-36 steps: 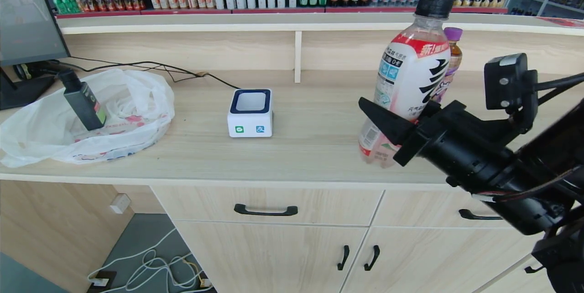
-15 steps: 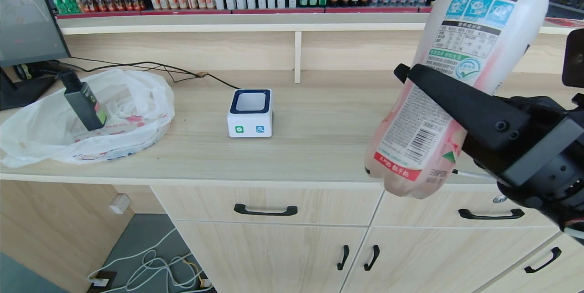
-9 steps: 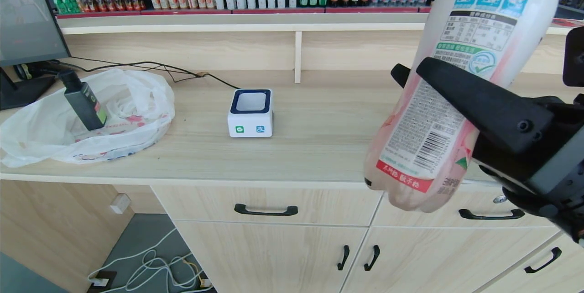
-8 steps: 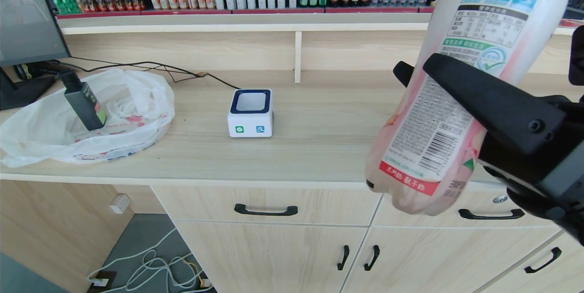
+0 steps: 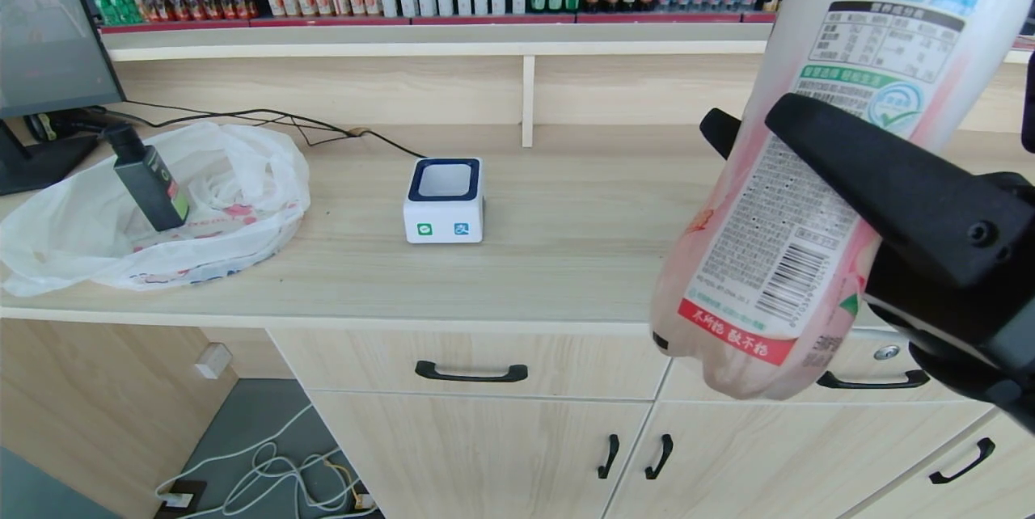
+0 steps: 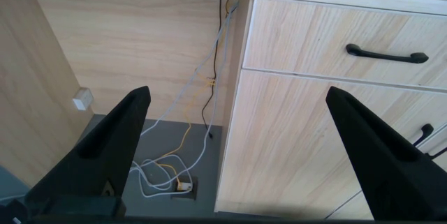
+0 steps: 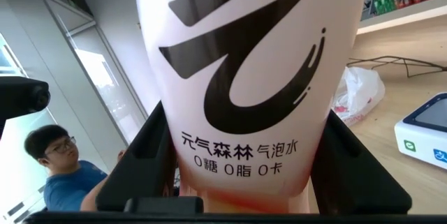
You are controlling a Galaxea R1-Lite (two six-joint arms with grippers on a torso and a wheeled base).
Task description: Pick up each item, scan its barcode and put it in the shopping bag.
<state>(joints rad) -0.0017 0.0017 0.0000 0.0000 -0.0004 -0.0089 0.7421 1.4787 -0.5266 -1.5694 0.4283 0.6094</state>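
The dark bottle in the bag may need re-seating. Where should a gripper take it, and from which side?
Probably mid-body on the dark bottle, below the cap, coming from the front right. It stands cap up with its sides bare above the bag folds, and the monitor sits close behind on its left.

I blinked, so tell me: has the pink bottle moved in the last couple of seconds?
Yes. The bottle rose off the counter, tilted, gripped by the right tool.

Right hand (image 5: 745,116) raised, clamped on the bottle (image 5: 760,260); left hand (image 6: 237,95) low, fingers (image 6: 112,133) spread wide.
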